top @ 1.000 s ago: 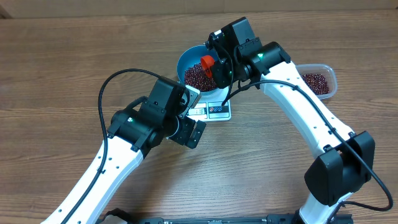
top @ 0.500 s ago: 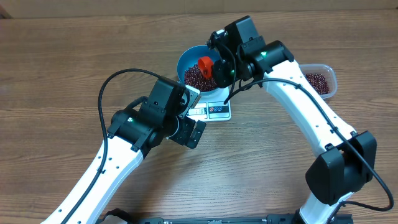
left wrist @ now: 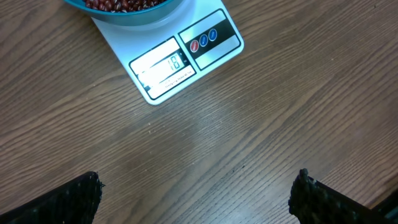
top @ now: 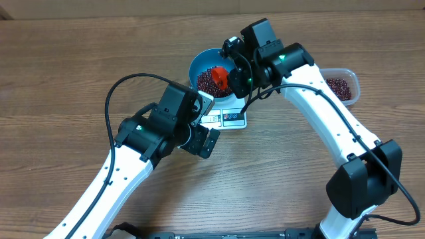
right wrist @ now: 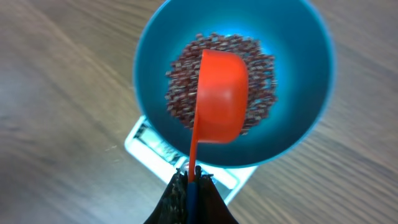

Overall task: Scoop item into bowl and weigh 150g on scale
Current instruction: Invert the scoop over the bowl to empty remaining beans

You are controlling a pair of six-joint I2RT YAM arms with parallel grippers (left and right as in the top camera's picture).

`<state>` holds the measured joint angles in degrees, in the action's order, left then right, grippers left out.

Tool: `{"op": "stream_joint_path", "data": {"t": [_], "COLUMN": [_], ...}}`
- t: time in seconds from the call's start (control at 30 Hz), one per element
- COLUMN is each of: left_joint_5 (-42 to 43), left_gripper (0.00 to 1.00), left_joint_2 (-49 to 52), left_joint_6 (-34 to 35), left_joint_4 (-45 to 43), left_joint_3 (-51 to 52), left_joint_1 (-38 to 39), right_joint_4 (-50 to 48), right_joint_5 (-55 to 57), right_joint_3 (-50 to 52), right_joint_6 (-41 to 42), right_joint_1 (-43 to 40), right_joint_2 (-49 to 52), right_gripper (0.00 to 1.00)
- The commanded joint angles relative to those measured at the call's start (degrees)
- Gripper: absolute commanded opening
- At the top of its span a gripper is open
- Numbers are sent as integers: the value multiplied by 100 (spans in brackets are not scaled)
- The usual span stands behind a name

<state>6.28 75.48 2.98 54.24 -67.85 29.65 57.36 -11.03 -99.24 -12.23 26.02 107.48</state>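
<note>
The blue bowl [top: 196,65] stands on the white scale [top: 226,118] and holds a heap of dark red beans [top: 207,81]. My right gripper [top: 234,72] is shut on the thin handle of an orange scoop [top: 220,78], whose cup hangs over the beans. In the right wrist view the scoop [right wrist: 221,99] shows plain orange above the beans [right wrist: 180,81] inside the bowl [right wrist: 305,93], with the right gripper [right wrist: 191,177] clamped on the handle. My left gripper [left wrist: 196,186] hovers open over bare wood, near the scale [left wrist: 186,56], whose display is lit.
A clear plastic tub [top: 339,86] with more beans sits to the right of the bowl, behind the right arm. The left arm's forearm crosses the table's near left. The scale's display faces the left gripper.
The orange scoop has shifted a little toward the near side of the bowl, over the beans. The left arm has not moved.
</note>
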Motion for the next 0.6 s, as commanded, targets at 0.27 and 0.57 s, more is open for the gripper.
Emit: {"op": "stream_joint_path", "data": {"t": [0.27, 0.57], "left_joint_5": [76, 76], "left_gripper": [100, 100], "left_joint_2": [-17, -17], "left_joint_6": [-4, -4], "left_joint_4": [-11, -11], "left_joint_3": [-15, -15], "left_joint_1": [28, 28], "right_joint_4": [-87, -247], "right_joint_5": [581, 791], "right_joint_3": [-166, -166], "right_joint_6": [138, 573], "right_joint_1": [28, 66], "right_joint_2": [-129, -140], "right_gripper": [4, 4]}}
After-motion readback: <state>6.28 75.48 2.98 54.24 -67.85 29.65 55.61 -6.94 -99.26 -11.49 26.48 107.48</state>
